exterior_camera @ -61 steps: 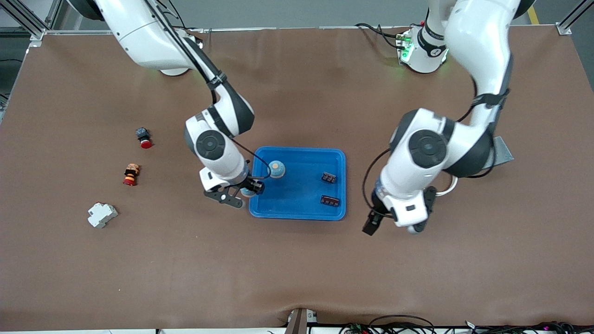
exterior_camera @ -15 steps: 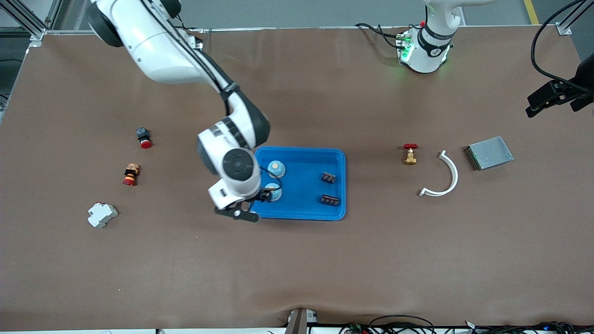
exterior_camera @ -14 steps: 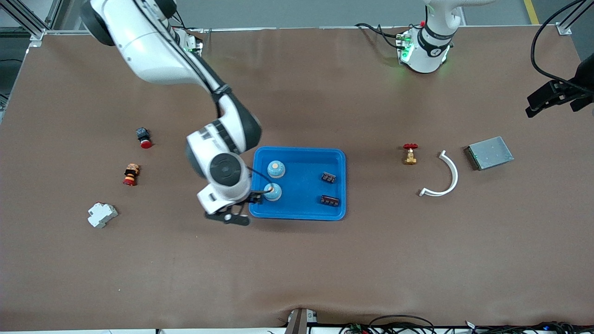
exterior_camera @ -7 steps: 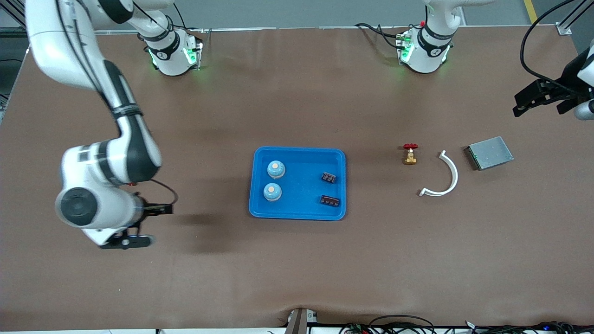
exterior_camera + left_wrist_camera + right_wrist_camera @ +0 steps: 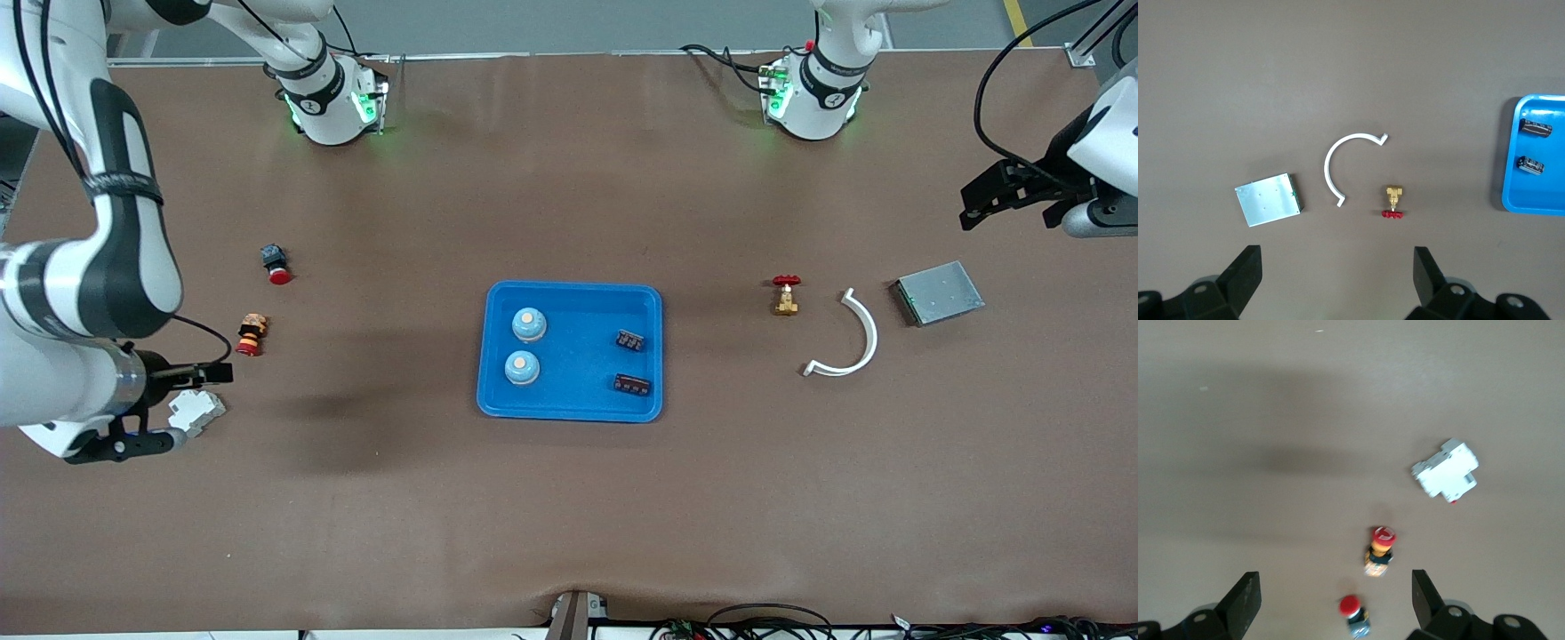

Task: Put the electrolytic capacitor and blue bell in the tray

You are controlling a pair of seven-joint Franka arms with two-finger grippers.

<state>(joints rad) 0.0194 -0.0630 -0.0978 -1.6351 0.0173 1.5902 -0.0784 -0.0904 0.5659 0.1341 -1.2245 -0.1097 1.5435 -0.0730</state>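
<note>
The bright-blue tray lies mid-table. In it stand two blue bells at the right arm's end, and two small dark electrolytic capacitors at the left arm's end. My right gripper hangs open and empty over the white breaker. My left gripper hangs open and empty above the table's edge near the grey metal box. The left wrist view shows its gripper above bare table, with the tray's corner and both capacitors. In the right wrist view, the right gripper holds nothing.
Toward the right arm's end lie a white breaker and two red-capped push buttons. Toward the left arm's end lie a brass valve with red handle, a white curved strip and the grey box.
My right arm has swung from the tray's edge out to its own end of the table, leaving the second bell standing in the tray. The left gripper moved up and outward to its own end.
</note>
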